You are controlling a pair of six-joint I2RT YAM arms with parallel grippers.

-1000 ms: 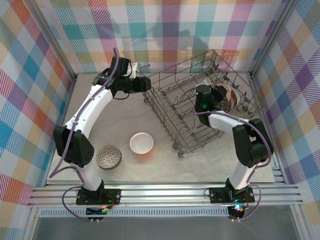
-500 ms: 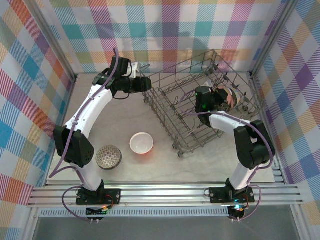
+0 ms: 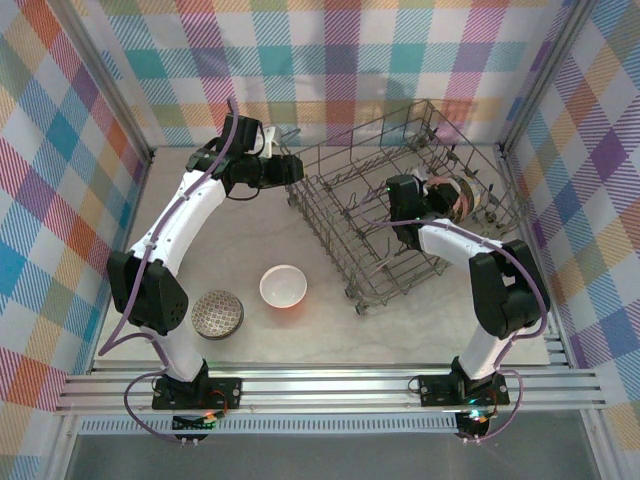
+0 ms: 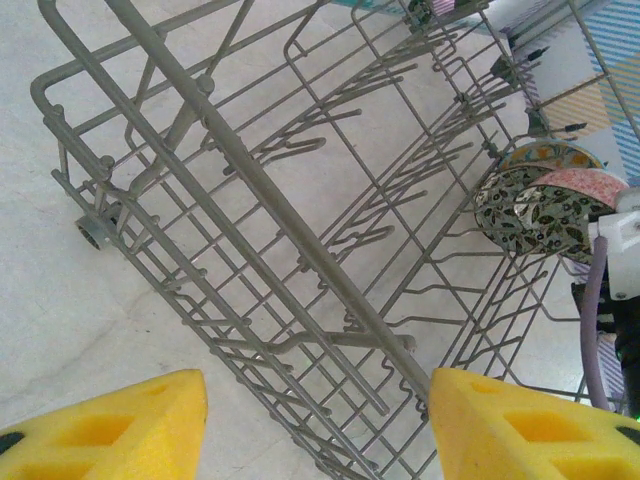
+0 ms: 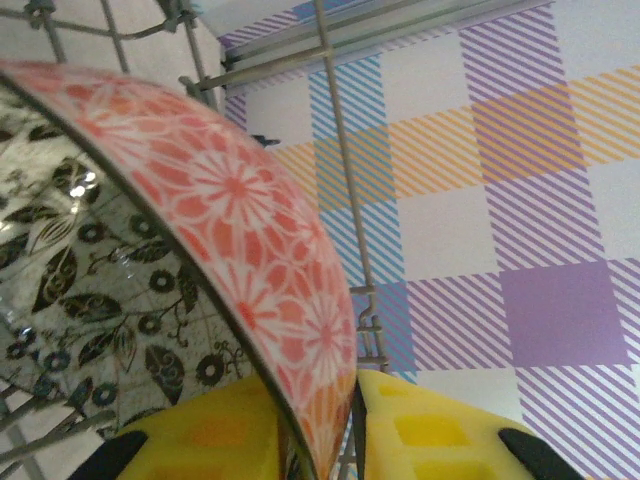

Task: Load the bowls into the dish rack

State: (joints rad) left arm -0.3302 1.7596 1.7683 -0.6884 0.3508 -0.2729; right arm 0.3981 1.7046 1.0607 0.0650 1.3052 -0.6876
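Note:
My right gripper (image 5: 322, 445) is opening around the rim of a bowl (image 5: 230, 200) with a dark floral inside and an orange-red outside. It is letting go of that bowl (image 3: 457, 195), on edge inside the dish rack (image 3: 345, 215), at its right end. An orange-yellow bowl (image 4: 545, 155) stands just behind that bowl (image 4: 530, 212). My left gripper (image 4: 318, 425) is open above the rack's (image 4: 250, 180) left rim, nothing between its yellow pads (image 4: 110, 425). Two bowls sit on the table: a white-inside, orange-outside one (image 3: 283, 286) and a grey mosaic one (image 3: 217, 313).
The rack (image 5: 335, 130) sits askew on the grey table (image 3: 230, 240), its upright tines filling the inside. Checked walls close in the back and both sides. A small white mount sits on my left gripper (image 3: 288, 168).
My right wrist has shifted slightly down and toward the front, turning the bowl more on edge in the rack. The left arm and the two table bowls have not moved.

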